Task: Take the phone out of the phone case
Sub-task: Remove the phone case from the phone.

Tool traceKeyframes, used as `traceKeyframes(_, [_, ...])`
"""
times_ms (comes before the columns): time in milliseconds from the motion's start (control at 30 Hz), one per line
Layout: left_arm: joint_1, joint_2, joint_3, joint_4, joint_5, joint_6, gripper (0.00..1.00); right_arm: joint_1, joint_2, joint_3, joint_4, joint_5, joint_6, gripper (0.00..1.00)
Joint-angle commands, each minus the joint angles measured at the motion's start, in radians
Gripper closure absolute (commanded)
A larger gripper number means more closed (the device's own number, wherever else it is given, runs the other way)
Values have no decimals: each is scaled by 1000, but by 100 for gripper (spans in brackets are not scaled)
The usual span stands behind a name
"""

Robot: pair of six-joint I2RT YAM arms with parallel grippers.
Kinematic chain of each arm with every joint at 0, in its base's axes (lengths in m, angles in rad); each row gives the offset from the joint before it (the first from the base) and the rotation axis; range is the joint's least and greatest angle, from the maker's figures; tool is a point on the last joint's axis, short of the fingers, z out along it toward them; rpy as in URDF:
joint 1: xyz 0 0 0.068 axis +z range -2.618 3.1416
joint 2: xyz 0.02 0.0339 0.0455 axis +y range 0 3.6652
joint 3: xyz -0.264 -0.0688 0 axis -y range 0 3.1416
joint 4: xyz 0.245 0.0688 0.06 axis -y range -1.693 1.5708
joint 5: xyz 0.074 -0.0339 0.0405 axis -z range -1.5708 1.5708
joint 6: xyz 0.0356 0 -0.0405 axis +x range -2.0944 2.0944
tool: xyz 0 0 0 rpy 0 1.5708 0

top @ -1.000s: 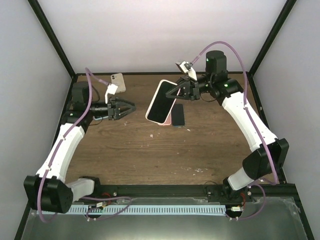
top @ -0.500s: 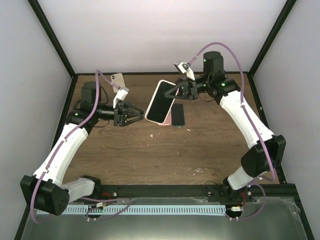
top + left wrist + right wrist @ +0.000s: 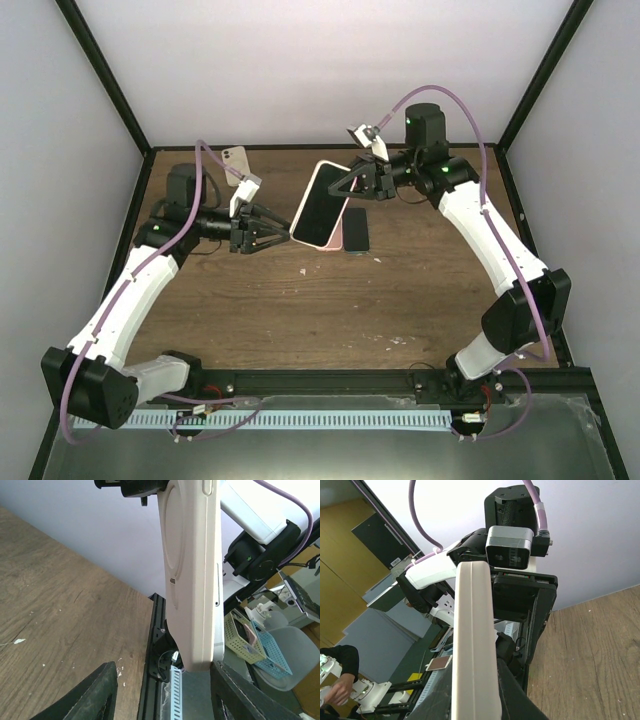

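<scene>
Right gripper (image 3: 342,188) is clamped on the right edge of the phone case (image 3: 192,575), holding it tilted above the table (image 3: 300,310), mid-far. The phone (image 3: 318,203) sits in the case, dark screen facing up. Left gripper (image 3: 285,229) has its jaws apart, tips just beside the case's left edge; contact cannot be told. In the left wrist view the pale case back stands between the spread fingers (image 3: 97,695). A dark handset (image 3: 356,232) lies flat below. A white handset (image 3: 236,158) lies far left.
</scene>
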Motion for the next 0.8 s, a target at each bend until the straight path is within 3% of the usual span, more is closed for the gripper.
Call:
traceKeyframes(0, [-6, 11, 23, 15, -23, 14, 47, 11, -18, 6, 26, -101, 0, 99])
traceKeyframes(167, [-6, 15, 18, 12, -85, 14, 49, 20, -20, 3, 27, -117, -1, 99])
traceKeyframes(467, [-3, 42, 8, 12, -272, 1, 62, 69, -38, -1, 5, -223, -30, 99])
traceKeyframes(767, [20, 90, -11, 44, -243, -2, 65, 117, -52, 2, -39, -303, -63, 99])
